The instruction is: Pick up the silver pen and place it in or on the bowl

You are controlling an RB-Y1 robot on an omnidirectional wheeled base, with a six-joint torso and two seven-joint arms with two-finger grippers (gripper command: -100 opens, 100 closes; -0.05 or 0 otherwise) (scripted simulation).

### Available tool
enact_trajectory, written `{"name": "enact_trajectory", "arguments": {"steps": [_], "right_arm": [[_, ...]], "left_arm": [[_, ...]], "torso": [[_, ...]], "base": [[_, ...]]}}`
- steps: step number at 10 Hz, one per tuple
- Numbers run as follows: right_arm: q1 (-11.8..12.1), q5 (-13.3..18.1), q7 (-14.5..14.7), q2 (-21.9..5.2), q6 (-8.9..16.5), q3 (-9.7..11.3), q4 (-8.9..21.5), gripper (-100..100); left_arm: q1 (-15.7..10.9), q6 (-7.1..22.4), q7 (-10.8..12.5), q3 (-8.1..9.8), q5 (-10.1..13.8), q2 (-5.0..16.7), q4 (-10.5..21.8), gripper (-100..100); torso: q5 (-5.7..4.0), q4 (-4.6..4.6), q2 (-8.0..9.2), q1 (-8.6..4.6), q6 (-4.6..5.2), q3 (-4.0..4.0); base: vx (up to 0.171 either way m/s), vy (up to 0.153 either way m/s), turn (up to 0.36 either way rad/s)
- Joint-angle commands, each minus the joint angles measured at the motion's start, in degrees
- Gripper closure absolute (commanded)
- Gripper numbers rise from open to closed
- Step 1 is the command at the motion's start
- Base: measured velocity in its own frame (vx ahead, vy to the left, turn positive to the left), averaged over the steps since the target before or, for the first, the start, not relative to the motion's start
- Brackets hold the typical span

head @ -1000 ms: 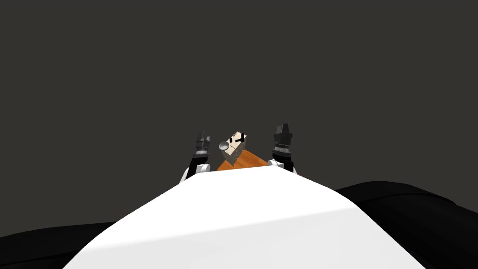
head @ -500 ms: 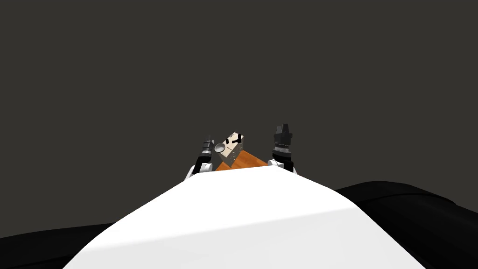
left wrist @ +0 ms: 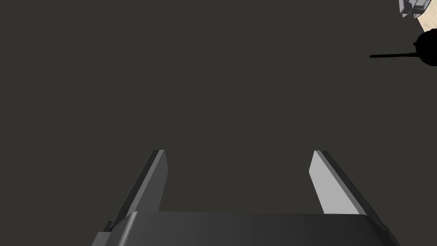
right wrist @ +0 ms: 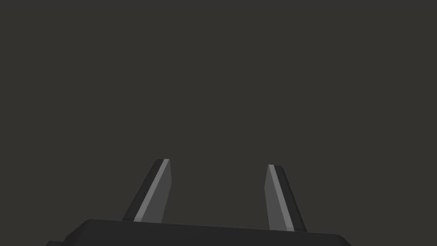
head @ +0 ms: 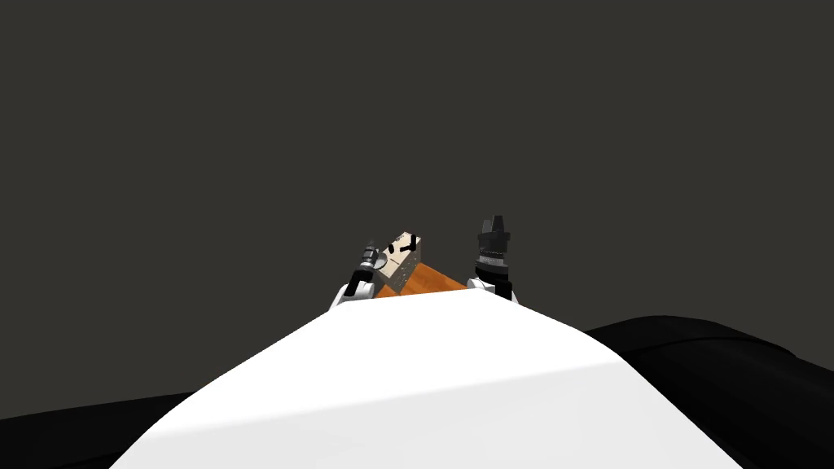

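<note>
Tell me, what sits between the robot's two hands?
In the head view, a small beige-topped block carrying black shapes, and an orange-brown surface beside it, lie between the left gripper and the right gripper.

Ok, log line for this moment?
left gripper: open, empty, beside bowl at table edge | right gripper: open, empty, clear of table

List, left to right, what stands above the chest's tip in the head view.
left gripper → pale-topped block → right gripper
</note>
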Motion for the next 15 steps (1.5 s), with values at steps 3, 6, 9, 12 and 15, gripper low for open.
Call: {"name": "enact_trajectory", "arguments": {"steps": [3, 6, 9, 12, 15], "right_arm": [[0.0, 0.0, 0.0, 0.0, 0.0, 0.0, 0.0, 0], [0.0, 0.0, 0.0, 0.0, 0.0, 0.0, 0.0, 0], [0.0, 0.0, 0.0, 0.0, 0.0, 0.0, 0.0, 0], [0.0, 0.0, 0.0, 0.0, 0.0, 0.0, 0.0, 0], [0.0, 0.0, 0.0, 0.0, 0.0, 0.0, 0.0, 0]], "left_arm": [[-1.0, 5.2, -0.7, -1.20, -1.5, 0.1, 4.7, -100], [-2.5, 9.7, -1.3, -1.63, -2.8, 0.4, 8.8, -100], [-4.0, 14.0, -2.1, -1.81, -4.3, 0.9, 13.2, -100], [-4.8, 17.1, -2.5, -1.80, -5.2, 1.2, 15.4, -100], [-6.3, 21.8, -3.5, -1.63, -6.9, 1.8, 20.0, -100]], "torso": [[-0.04, -0.03, -0.13, -0.18, 0.00, -0.08], [0.01, -0.02, -0.08, 0.05, 0.00, -0.04], [0.01, 0.01, 0.05, 0.10, -0.03, 0.03], [0.02, 0.00, 0.01, 0.13, -0.02, 0.01], [0.02, 0.01, 0.04, 0.16, -0.03, 0.02]], "base": [[0.073, -0.098, -0.080], [0.062, -0.048, -0.076], [0.049, -0.042, -0.059], [0.050, -0.029, -0.052], [0.052, -0.027, -0.066]]}}
